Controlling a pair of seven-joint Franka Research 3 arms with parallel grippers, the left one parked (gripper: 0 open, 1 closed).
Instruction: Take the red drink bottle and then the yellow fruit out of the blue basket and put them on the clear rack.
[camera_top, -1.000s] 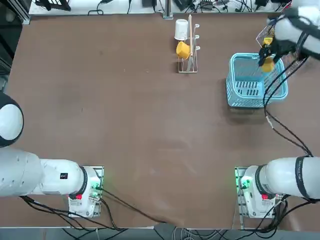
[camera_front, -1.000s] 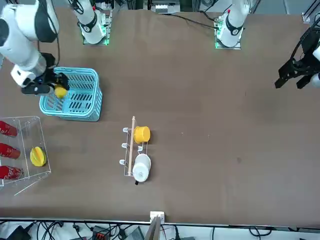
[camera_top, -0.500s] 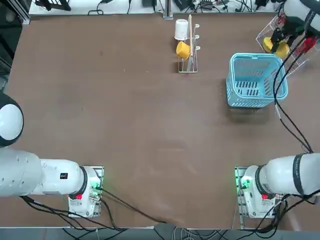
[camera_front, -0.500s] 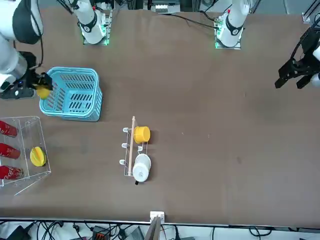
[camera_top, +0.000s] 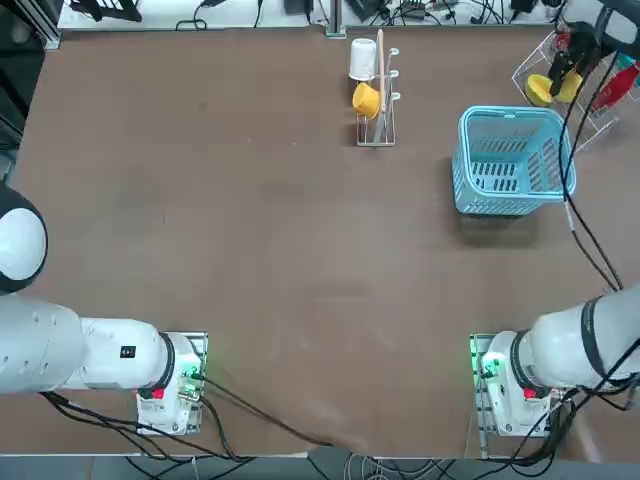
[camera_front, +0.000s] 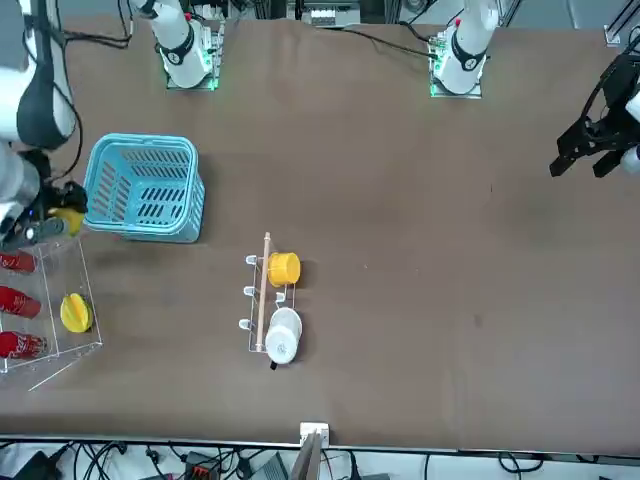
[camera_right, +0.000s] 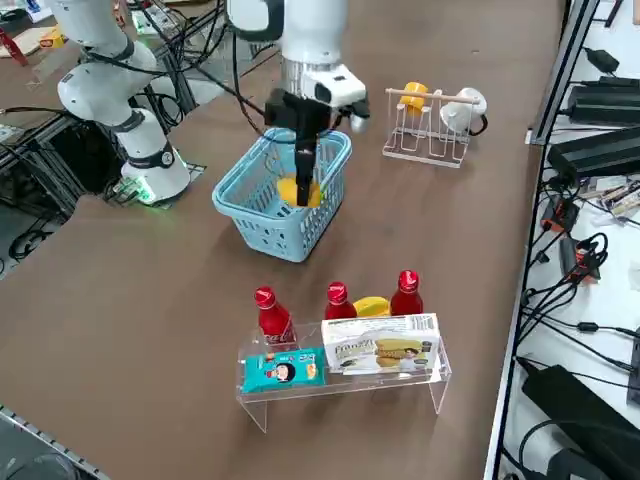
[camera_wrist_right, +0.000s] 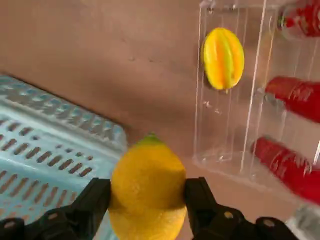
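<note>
I see right pincer (camera_wrist_right: 146, 200) clamped on fruit (camera_wrist_right: 148, 186), fingers (camera_wrist_right: 92, 202) pressing both its sides. Fruit off tabletop (camera_top: 260, 220), held just past basket (camera_top: 512, 160) rim, between basket and rack (camera_front: 45, 305). Basket holds nothing I can see from above. Rack just beside basket, on side away from arm bases; three red bottles (camera_right: 338, 300) in rack, second yellow fruit (camera_front: 75, 312) beside them. Two snack packs (camera_right: 380, 352) at rack front. Cup stand (camera_top: 378, 95) with yellow and white cups well apart from basket.
</note>
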